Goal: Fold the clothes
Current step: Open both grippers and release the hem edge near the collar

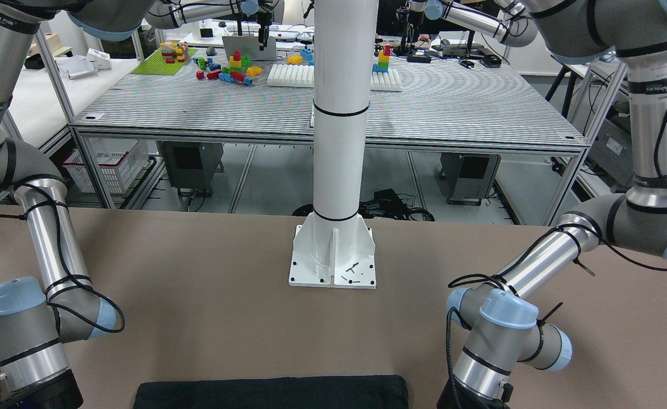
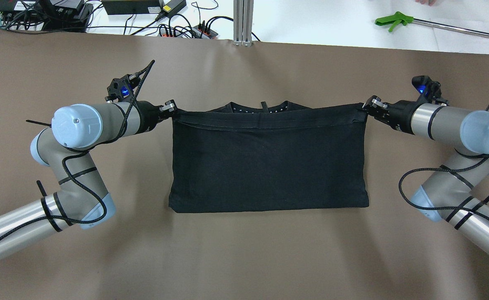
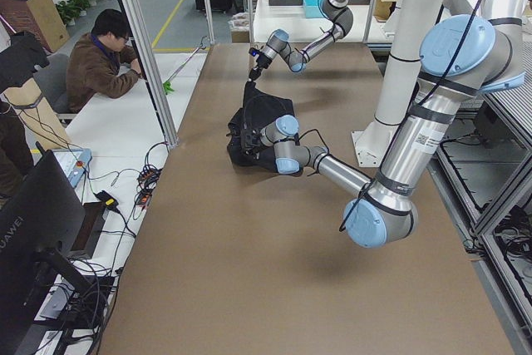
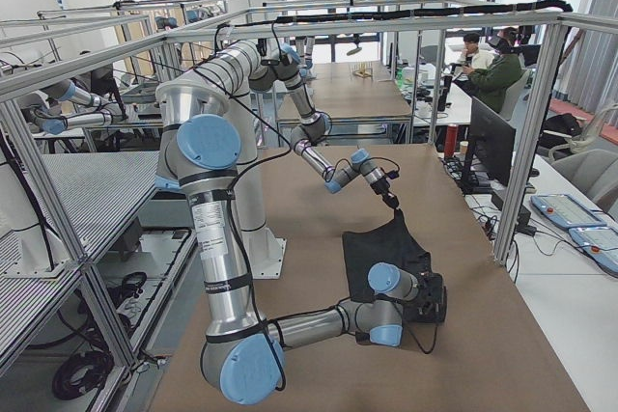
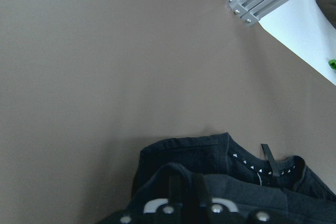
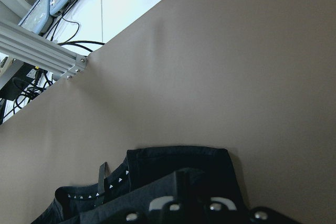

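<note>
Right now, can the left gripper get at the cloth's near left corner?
Probably yes, once free: nothing lies on the table between them. But the left gripper is shut on the cloth's far left corner, so it must let go first.

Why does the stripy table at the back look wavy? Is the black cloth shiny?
Front-facing view: the grey striped table shows camera ripple rings, not real waves. Overhead view: the plain black soft cloth is matte, no glare, its folds barely visible.

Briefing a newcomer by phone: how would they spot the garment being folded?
Over the brown table, look near its middle. The black cloth hangs there, far corners pinched by the left claw and right claw, the only fabric there.
</note>
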Robot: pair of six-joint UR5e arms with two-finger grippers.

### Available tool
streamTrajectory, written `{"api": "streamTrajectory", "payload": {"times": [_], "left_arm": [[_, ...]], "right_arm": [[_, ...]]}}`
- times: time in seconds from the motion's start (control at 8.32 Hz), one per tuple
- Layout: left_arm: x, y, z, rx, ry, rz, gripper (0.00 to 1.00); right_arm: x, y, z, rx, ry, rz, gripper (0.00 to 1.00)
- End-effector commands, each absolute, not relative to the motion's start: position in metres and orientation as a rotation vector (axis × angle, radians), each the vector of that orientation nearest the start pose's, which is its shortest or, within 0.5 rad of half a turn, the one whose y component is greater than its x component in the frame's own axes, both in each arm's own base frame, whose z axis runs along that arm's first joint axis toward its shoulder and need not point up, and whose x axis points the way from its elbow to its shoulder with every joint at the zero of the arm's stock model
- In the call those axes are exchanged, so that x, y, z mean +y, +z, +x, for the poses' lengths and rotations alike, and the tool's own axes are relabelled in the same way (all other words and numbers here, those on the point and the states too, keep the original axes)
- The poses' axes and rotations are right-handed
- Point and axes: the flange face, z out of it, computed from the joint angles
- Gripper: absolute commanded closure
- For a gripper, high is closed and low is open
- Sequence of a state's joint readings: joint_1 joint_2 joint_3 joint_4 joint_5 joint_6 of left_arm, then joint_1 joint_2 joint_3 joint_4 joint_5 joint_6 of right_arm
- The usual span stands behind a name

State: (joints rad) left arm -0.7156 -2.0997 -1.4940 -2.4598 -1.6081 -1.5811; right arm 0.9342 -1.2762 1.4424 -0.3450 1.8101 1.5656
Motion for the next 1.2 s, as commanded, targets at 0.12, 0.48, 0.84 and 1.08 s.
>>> {"api": "streamTrajectory", "payload": {"times": [0.12, 0.48, 0.84, 1.08], "left_arm": [[-0.554, 0.281, 0.436, 1.278, -0.588, 0.447, 0.06], [-0.565, 0.249, 0.438, 1.251, -0.59, 0.452, 0.06], [-0.566, 0.234, 0.442, 1.251, -0.59, 0.453, 0.06], [-0.563, 0.233, 0.446, 1.254, -0.584, 0.452, 0.06]], "right_arm": [[-0.571, 0.432, -0.281, -1.297, 0.632, 0.426, 0.07], [-0.562, 0.448, -0.276, -1.281, 0.565, 0.252, 0.07], [-0.513, 0.499, -0.271, -1.245, 0.508, 0.093, 0.06], [-0.476, 0.512, -0.295, -1.235, 0.483, 0.02, 0.06]]}}
